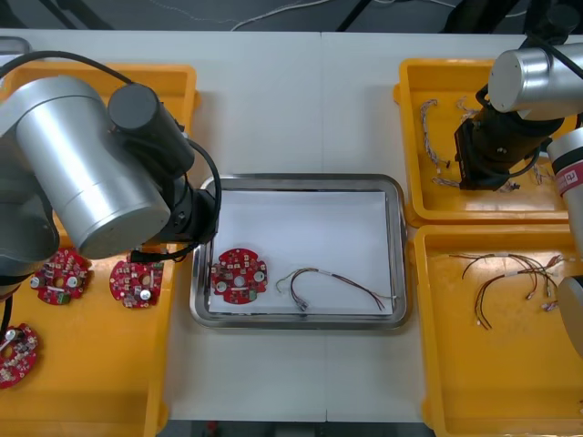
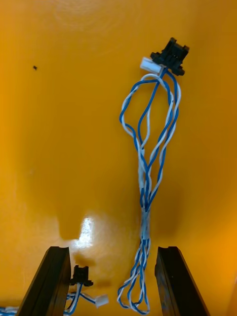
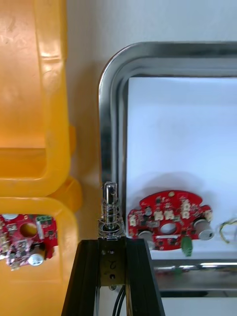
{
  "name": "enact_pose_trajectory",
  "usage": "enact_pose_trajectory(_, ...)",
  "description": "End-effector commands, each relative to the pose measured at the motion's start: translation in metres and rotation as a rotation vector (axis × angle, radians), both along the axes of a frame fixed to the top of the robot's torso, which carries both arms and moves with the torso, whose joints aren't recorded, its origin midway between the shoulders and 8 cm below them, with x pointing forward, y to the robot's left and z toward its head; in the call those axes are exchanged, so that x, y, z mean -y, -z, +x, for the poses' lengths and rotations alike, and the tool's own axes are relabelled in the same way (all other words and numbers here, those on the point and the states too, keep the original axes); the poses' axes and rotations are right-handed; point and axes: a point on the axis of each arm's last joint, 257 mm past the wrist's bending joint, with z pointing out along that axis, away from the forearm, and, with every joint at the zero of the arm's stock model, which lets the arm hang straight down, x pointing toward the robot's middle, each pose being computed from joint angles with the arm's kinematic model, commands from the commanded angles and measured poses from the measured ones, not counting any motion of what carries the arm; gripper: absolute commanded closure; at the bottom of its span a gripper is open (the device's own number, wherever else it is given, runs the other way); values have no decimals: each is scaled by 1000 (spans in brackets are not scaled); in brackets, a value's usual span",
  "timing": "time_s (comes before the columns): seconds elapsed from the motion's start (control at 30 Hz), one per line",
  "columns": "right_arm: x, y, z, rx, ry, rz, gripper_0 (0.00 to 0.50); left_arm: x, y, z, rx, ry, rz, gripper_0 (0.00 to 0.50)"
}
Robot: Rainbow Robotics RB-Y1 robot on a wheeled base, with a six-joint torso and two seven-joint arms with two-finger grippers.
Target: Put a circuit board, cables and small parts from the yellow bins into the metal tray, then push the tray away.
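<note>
Electronics workshop, yellow bins [image 1: 492, 382] of circuit boards [image 1: 137, 282], cables [image 1: 501, 273]

The metal tray [image 1: 399, 255] has a shiny rim and matt white inside. The yellow bins [image 1: 474, 382] are glossy plastic; the small metal part [image 3: 109, 210] gleams

The metal tray's [image 1: 301, 178] white floor lies free from ten round to three o'clock, while the circuit board [image 1: 239, 275] at eight, the cable [image 1: 332, 282] at five and the left hand [image 3: 112, 243], clamped on a small metal part [image 3: 109, 210] at the nine o'clock rim, stand in the way.
</note>
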Motion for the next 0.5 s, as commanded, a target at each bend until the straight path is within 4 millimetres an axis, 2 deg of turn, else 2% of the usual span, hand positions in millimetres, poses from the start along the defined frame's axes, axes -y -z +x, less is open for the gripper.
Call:
enact_pose_trajectory(0.03,-4,7,0,13,28,46,0,35,-17,24,87,0,-71,500)
enact_pose_trajectory(0.23,0,17,-1,18,31,47,0,50,-6,46,115,-15,-89,500)
enact_pose_trajectory(0.47,-1,22,-3,16,28,50,0,51,21,60,119,-31,-47,500)
enact_pose_trajectory(0.5,-1,22,-3,16,28,50,42,52,25,61,115,-30,-46,500)
